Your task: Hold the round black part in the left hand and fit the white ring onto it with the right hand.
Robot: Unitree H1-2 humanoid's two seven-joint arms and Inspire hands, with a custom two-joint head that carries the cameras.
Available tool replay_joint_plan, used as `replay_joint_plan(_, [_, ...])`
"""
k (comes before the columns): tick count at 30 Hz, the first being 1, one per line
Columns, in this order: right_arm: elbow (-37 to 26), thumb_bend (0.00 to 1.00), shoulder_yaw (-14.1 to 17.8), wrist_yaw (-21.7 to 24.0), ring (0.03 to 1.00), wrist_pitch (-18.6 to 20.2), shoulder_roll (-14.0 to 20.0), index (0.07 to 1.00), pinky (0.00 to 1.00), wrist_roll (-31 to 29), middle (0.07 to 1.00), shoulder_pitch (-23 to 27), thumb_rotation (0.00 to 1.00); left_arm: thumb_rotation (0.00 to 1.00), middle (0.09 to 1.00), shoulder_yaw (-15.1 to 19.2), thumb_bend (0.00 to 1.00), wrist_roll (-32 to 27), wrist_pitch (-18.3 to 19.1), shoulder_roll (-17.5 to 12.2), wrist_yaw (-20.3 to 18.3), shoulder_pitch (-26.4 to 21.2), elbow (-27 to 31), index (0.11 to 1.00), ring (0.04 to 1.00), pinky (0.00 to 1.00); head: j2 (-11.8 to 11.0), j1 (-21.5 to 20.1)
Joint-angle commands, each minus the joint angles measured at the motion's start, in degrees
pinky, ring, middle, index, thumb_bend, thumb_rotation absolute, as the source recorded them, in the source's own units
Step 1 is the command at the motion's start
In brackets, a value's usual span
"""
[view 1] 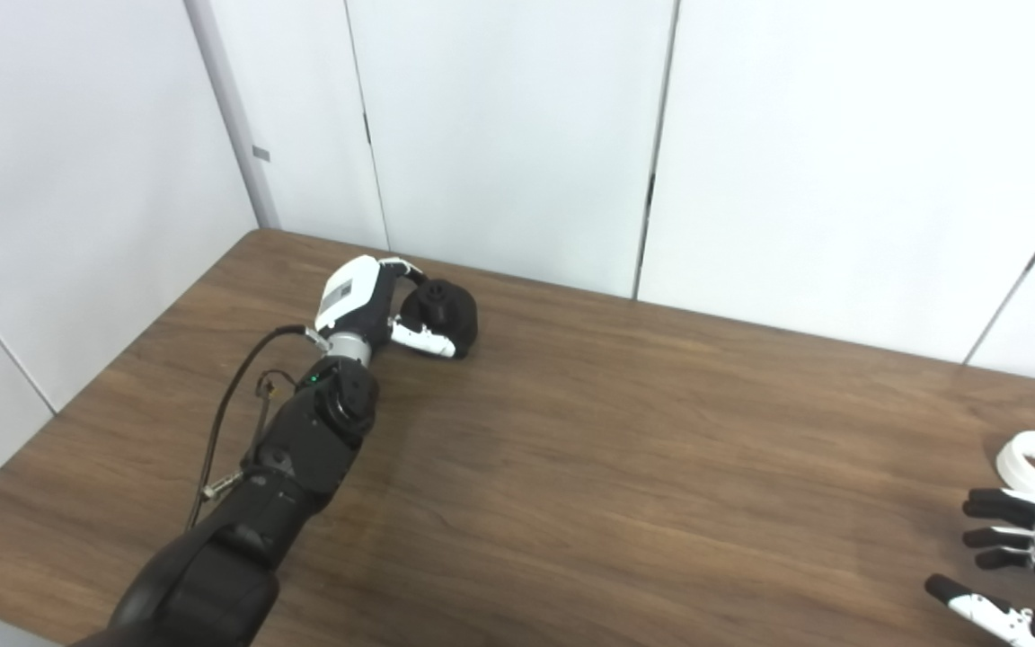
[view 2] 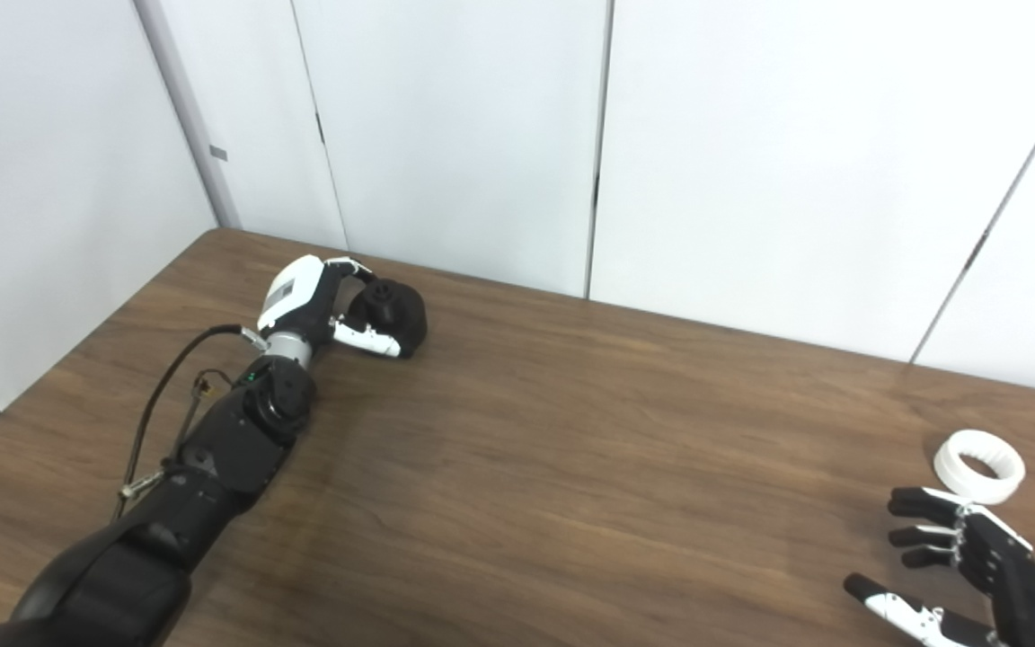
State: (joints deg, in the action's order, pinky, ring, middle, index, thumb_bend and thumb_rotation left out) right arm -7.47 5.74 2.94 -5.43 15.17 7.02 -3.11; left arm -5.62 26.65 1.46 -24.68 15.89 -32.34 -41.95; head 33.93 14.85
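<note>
The robot's left hand (view 1: 374, 305), white-backed with black fingers, sits in the upper left of the frame at the end of a long black arm that rises from the bottom left corner. Its fingers and thumb curl around a round black plastic part (view 1: 442, 312), which rests on the brown wood-grain table (view 1: 625, 467) near the table's far edge. A white-tipped thumb (view 1: 423, 340) lies along the near side of the part and a finger arches over its top, so the hand is grasping the part while it is still touching the tabletop. A thin black cable (view 1: 230, 395) loops beside the forearm.

The right hand (view 2: 976, 562) enters at the bottom right corner of the frame. It holds nothing, its black fingers spread apart and pointing left, with the thumb lower down and separate from them. Just above those fingers, near the right edge, a white plastic ring (view 2: 979, 465) lies flat on the table, close to the fingertips but not touched by them.

The ring and the black part are well apart, on opposite sides of the table. Plain white wall panels (view 1: 517, 135) fill the upper half of the frame.
</note>
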Motion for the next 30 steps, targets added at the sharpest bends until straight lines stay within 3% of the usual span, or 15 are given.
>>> replay_joint_plan(1, [-1.8, 0.66, 0.8, -0.1, 0.584, -1.9, 1.3, 0.658, 0.51, -0.7, 0.669, 1.7, 0.03, 0.07, 0.89, 0.2, 0.57, -0.1, -1.8, -1.5, 0.8, -1.8, 0.4, 0.489, 0.937, 0.84, 0.1, 0.0])
replay_joint_plan(4, [-1.8, 0.67, 0.9, 0.0, 0.581, -1.8, 1.4, 0.656, 0.51, -0.7, 0.667, 1.8, 0.02, 0.06, 0.909, 0.3, 0.53, -1.2, -2.0, -1.3, -0.8, -1.2, 1.6, 0.488, 0.967, 0.91, 0.1, 0.1])
replay_joint_plan(14, [-2.4, 0.66, 1.1, 0.6, 0.59, -1.6, 1.5, 0.66, 0.52, -0.8, 0.667, 1.7, 0.02, 0.06, 0.922, -2.3, 0.52, -1.3, -4.6, -1.6, -5.0, 1.5, 5.1, 0.487, 0.978, 0.9, 0.4, 0.4])
replay_joint_plan(21, [-2.1, 0.67, 1.0, 0.8, 0.59, -1.4, 1.3, 0.657, 0.51, -0.4, 0.672, 2.1, 0.05, 0.06, 0.919, -3.3, 0.52, -2.4, -7.5, -1.2, -8.3, 3.2, 7.3, 0.485, 0.991, 0.96, 0.3, 0.4])
replay_joint_plan(30, [-2.0, 0.66, 0.7, 0.7, 0.59, -1.7, 1.2, 0.655, 0.51, 0.4, 0.675, 2.5, 0.06, 0.07, 0.936, -5.7, 0.52, -2.2, -6.4, -0.7, -14.8, 5.9, 13.2, 0.485, 0.997, 0.94, 0.3, 0.1])
